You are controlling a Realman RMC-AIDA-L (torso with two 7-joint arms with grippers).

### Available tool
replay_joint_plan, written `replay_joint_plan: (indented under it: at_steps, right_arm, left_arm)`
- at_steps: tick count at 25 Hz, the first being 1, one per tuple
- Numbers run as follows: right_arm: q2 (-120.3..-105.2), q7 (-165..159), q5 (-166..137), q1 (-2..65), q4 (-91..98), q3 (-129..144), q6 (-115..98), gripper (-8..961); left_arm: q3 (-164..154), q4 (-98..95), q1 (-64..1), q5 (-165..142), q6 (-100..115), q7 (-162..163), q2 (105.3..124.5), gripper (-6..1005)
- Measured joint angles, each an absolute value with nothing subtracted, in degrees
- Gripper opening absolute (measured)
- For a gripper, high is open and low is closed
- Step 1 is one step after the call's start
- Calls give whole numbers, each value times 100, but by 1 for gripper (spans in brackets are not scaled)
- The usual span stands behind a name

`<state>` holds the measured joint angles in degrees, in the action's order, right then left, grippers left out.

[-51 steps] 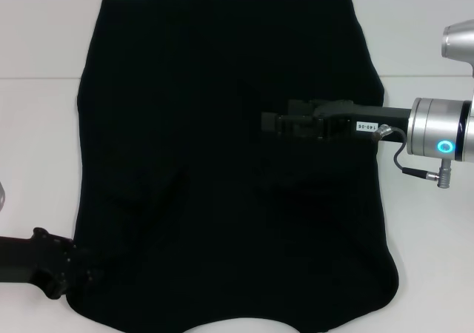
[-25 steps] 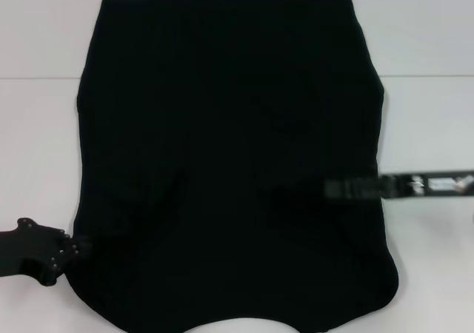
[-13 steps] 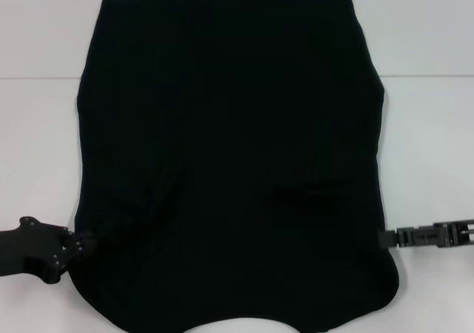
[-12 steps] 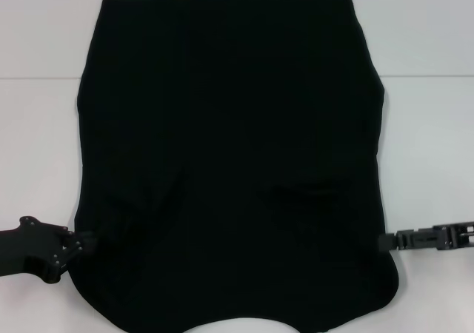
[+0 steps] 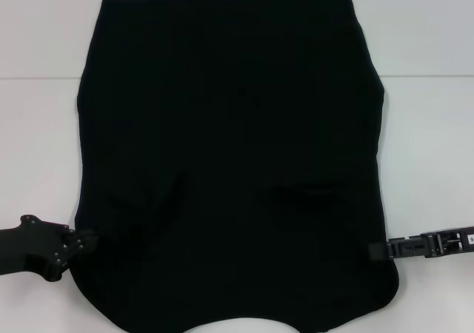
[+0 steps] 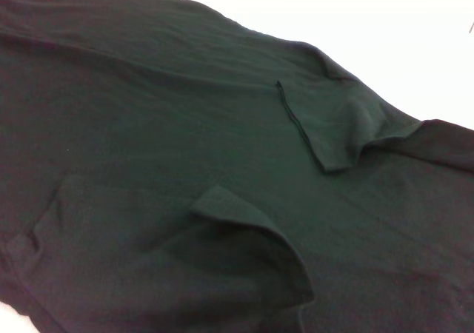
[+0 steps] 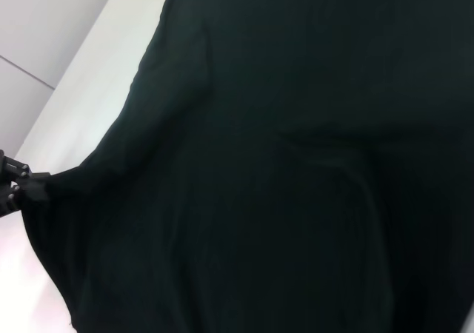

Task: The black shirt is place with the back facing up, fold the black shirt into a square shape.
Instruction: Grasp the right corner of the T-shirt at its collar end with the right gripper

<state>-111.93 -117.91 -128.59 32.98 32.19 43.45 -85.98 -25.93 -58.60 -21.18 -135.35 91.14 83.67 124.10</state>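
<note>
The shirt [image 5: 231, 163] — matte black, soft, plain — lies spread flat over most of the white table [image 5: 37, 148], its near corners rounded. In the left wrist view two small folded flaps stand up from its surface. The left gripper [image 5: 81, 242] reaches in low from 8 o'clock, tips at the shirt's edge; the right gripper [image 5: 379, 251] comes in level from 4 o'clock, touching the opposite edge. The left claw is almost together; I cannot tell whether the right claw is apart or together.
</note>
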Motion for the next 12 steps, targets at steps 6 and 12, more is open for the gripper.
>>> replay_joint_plan:
  at_steps: [6, 12]
  right_arm:
    - [-11272, -11807, -13013, 3415, 3202, 4356, -8546, 859]
    - [-11347, -11989, -13298, 3468, 3192, 4358, -8192, 614]
  left_arm:
    - [-2593, -5860, -2125, -13535, 9078, 8367, 12410, 44]
    - [-2591, -5800, -2144, -13535, 9025, 8365, 12406, 43]
